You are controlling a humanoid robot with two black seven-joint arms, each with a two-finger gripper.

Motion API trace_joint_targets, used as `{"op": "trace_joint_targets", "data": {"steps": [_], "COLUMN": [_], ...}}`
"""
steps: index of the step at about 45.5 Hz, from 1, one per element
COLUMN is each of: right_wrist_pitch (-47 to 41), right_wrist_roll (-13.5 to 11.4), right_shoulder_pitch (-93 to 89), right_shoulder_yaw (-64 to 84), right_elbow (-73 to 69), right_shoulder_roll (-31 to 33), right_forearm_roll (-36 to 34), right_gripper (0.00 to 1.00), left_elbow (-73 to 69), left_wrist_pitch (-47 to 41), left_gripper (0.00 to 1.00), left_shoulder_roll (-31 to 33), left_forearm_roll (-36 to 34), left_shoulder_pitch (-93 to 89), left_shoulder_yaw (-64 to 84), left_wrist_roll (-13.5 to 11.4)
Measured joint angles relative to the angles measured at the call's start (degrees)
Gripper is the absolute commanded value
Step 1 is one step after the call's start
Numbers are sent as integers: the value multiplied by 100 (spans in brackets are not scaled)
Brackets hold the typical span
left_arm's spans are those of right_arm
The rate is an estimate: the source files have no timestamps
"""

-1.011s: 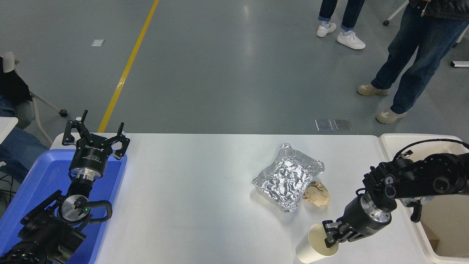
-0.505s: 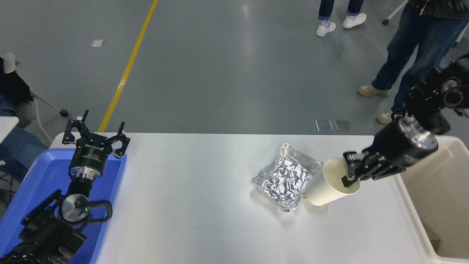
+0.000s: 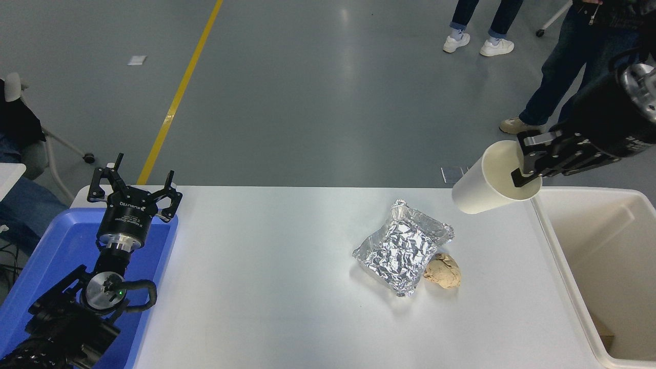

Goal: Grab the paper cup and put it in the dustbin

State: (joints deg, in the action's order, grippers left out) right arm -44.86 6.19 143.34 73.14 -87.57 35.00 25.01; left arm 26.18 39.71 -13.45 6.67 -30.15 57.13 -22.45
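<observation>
The paper cup (image 3: 487, 179) hung in the air, tilted with its mouth turned toward the right gripper (image 3: 528, 166), to the left of the dustbin (image 3: 551, 246) and not yet over its opening. One finger reached inside the cup's mouth against the cream wall and the other pressed from outside, so the jaws were clamped on the rim and upper wall alone, with the body and base jutting out to the left, unsupported. From my seat that grip looked thin. I judged the main risk to be the cup pivoting or slipping off the pinched wall during the swing, which could drop it on the white table (image 3: 287, 266) short of the dustbin or clip it against the thick rim. Paper wall crushes easily too, so a harder squeeze might fold it and loosen the hold. A release before the base cleared the rim would likely leave it balanced on the edge. To the left of the dustbin lay the foil pack (image 3: 402, 253) with a crumpled tan paper lump (image 3: 443, 271) touching its near corner. The left gripper (image 3: 134, 188) sat far left over the blue tray (image 3: 46, 266), fingers spread apart and empty.
</observation>
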Motion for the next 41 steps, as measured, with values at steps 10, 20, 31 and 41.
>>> {"op": "trace_joint_targets", "data": {"steps": [10, 20, 31, 41], "right_wrist_pitch": [-10, 799, 1846, 2472], "right_wrist_roll": [42, 108, 106, -55], "right_shoulder_pitch": [-1168, -3612, -6413, -8224], "right_shoulder_yaw": [-350, -1268, -2660, -3805], "right_elbow": [1169, 2864, 4519, 5691], "right_shoulder_roll": [1199, 1741, 1459, 821], "right_forearm_roll": [1699, 2537, 2745, 2783], "right_gripper": [0, 0, 0, 0], "left_elbow": [1, 2, 1, 1], "left_wrist_pitch": [-6, -7, -7, -7], "left_gripper": [100, 100, 100, 100], "left_shoulder_roll": [1, 1, 1, 0], "left_forearm_roll": [0, 0, 0, 1], "left_shoulder_pitch": [0, 2, 1, 0], "left_shoulder_yaw": [4, 7, 5, 5], "left_wrist_roll": [-2, -4, -4, -4]}}
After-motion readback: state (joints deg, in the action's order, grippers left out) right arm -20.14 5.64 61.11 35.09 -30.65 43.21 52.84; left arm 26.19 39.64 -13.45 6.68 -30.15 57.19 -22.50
